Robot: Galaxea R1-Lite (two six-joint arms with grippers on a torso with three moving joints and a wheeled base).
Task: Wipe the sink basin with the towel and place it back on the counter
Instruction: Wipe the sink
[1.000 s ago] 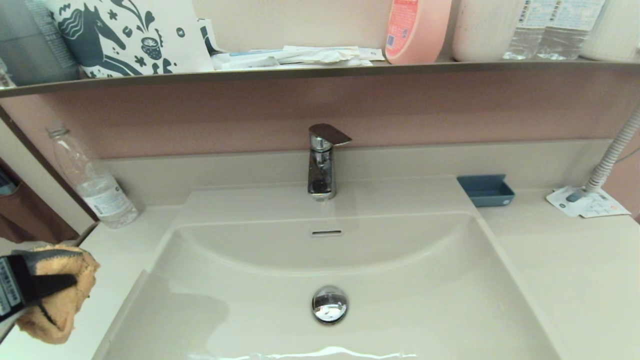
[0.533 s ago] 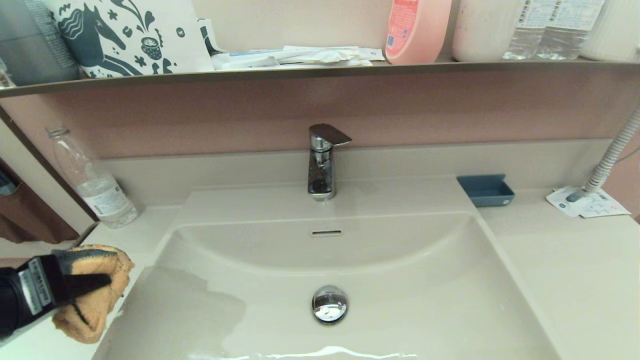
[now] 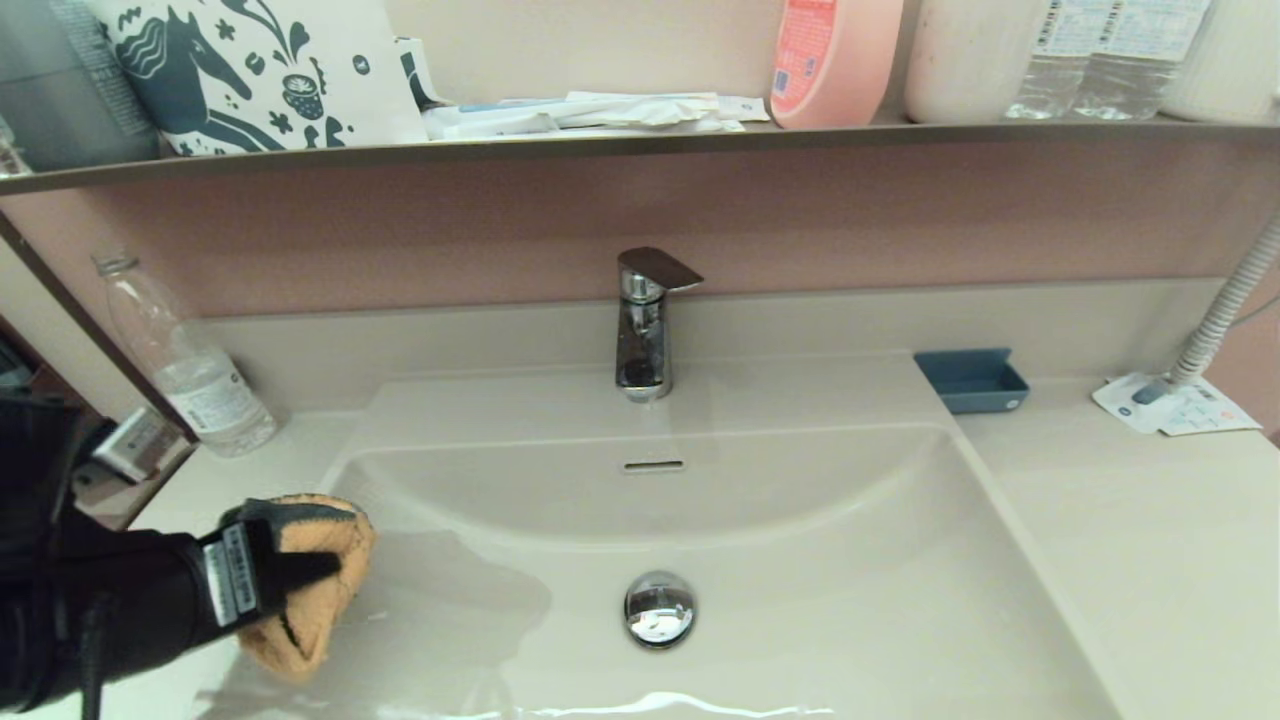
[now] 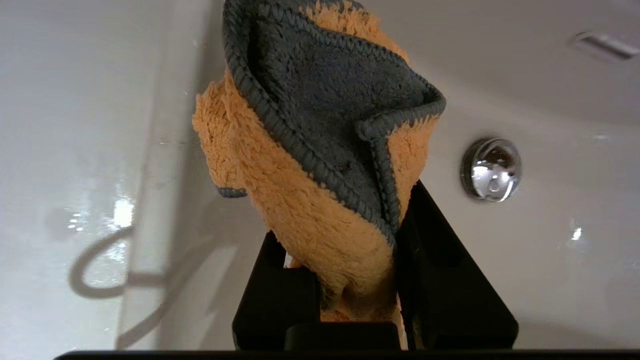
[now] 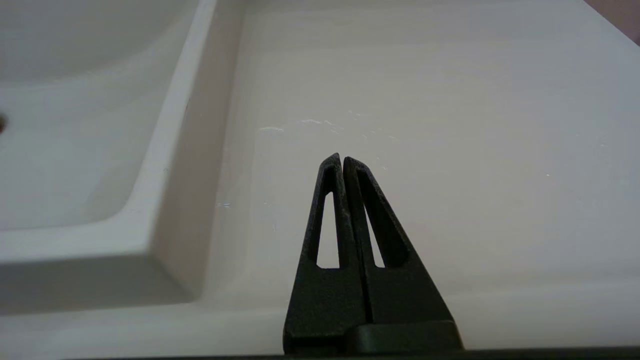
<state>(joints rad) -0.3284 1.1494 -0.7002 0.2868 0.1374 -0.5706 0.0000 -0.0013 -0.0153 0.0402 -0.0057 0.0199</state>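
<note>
My left gripper [image 3: 300, 575] is shut on the towel [image 3: 310, 590], a bunched orange cloth with dark grey edging, and holds it over the left rim of the sink basin [image 3: 800, 560]. In the left wrist view the towel [image 4: 310, 200] fills the space between the black fingers [image 4: 440, 270], with the chrome drain stopper [image 4: 491, 169] beyond it. The drain stopper [image 3: 659, 607] sits in the middle of the basin floor. My right gripper [image 5: 342, 159] is shut and empty above the counter [image 5: 425, 125] to the right of the basin; it does not show in the head view.
A chrome faucet [image 3: 645, 320] stands behind the basin. A clear bottle [image 3: 185, 360] is at the back left of the counter. A blue soap dish [image 3: 972, 380], white papers [image 3: 1175, 405] and a ribbed hose [image 3: 1230, 300] are at the back right. A shelf [image 3: 640, 142] with bottles runs above.
My left arm has carried the towel to the right, from over the left counter to the basin's left rim. The right gripper shows no change.
</note>
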